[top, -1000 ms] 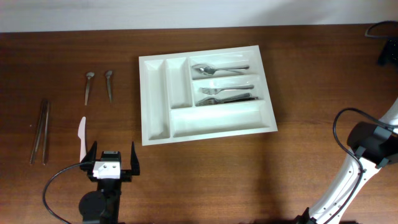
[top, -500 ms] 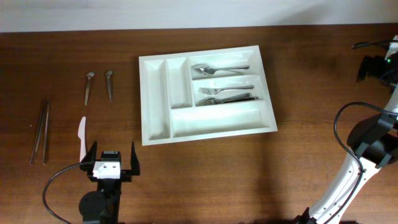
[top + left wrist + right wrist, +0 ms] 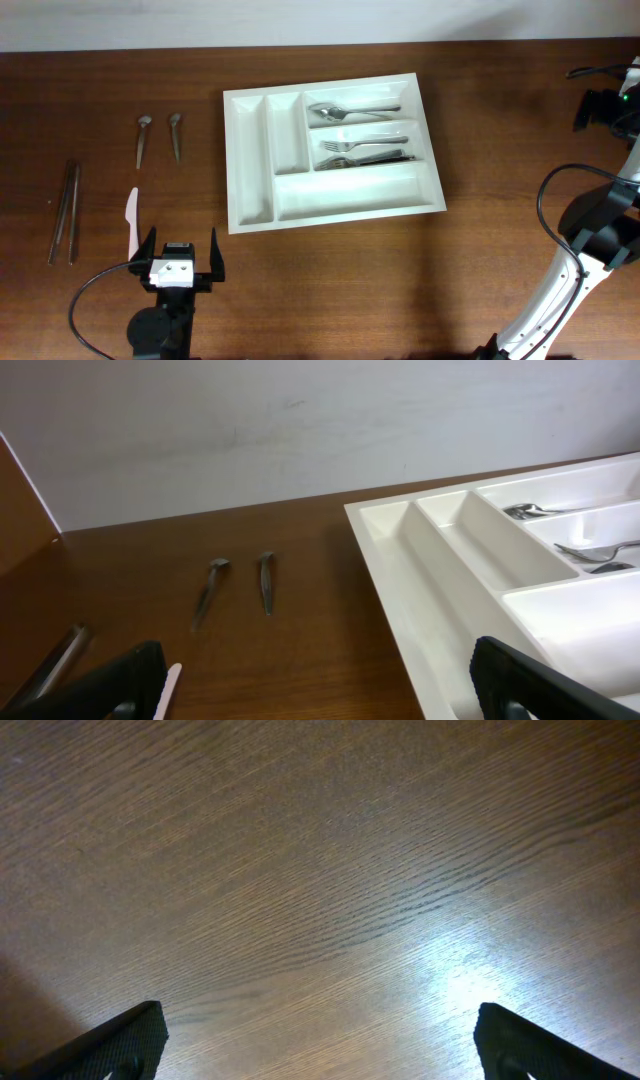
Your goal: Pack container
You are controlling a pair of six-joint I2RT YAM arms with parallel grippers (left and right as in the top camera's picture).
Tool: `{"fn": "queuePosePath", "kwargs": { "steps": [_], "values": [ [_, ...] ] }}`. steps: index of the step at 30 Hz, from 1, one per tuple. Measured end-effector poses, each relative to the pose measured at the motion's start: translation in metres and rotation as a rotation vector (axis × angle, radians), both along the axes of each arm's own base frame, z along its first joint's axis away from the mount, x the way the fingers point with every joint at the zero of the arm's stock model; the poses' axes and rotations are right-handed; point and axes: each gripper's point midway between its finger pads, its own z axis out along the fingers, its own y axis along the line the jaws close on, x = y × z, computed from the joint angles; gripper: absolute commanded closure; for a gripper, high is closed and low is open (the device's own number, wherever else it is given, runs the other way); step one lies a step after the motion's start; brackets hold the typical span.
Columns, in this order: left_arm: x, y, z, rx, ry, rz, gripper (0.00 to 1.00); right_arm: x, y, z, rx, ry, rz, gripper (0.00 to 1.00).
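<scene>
The container (image 3: 232, 160) is a large white cutlery tray in the middle of the table. Spoons (image 3: 350, 108) lie in its upper crosswise compartment and forks (image 3: 362, 148) in the middle one; the other compartments hold nothing. In the left wrist view the container (image 3: 440, 590) fills the right side. My left gripper (image 3: 182, 255) is open and empty near the front edge, left of the container; its fingers (image 3: 320, 700) stand wide apart. My right gripper (image 3: 603, 106) is at the far right edge, open over bare wood (image 3: 320, 1050).
Two metal spoons (image 3: 143, 140) (image 3: 176, 136) lie left of the container. A white plastic knife (image 3: 131, 222) lies just ahead of my left gripper. A pair of metal chopsticks (image 3: 66, 212) lies at the far left. A pale wall (image 3: 300, 430) stands behind the table.
The right arm's gripper shifted a little at the far right edge a second ago and has held still since. The left arm and the cutlery have not moved.
</scene>
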Motion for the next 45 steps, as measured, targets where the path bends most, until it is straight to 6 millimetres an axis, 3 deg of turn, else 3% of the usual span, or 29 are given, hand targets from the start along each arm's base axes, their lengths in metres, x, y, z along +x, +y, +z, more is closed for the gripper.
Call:
{"fn": "queuePosePath", "kwargs": {
  "steps": [15, 24, 30, 36, 41, 45],
  "values": [
    [0.0, -0.015, 0.004, -0.105, -0.011, -0.079, 0.01, 0.0, 0.0, 0.0, 0.0, 0.001, 0.0, 0.01],
    [0.0, -0.011, 0.015, -0.133, -0.042, -0.052, 0.01, 0.0, 0.0, 0.0, 0.0, 0.001, 0.0, 0.01],
    [-0.006, 0.017, 0.055, -0.03, -0.032, 0.096, 0.01, 0.0, 0.0, 0.0, 0.003, -0.001, 0.001, 0.01],
    [-0.006, 0.062, 0.117, 0.059, 0.075, 0.291, 0.01, 0.0, 0.0, 0.0, 0.003, -0.002, 0.001, 0.01],
    [0.015, 0.097, 0.159, 0.052, 0.276, 0.375, 0.01, 0.001, 0.0, 0.0, 0.002, -0.004, 0.001, 0.01],
    [0.05, 0.095, 0.165, -0.006, 0.451, 0.242, 0.01, 0.001, 0.0, 0.0, 0.002, -0.003, 0.0, 0.01]
  ]
}}
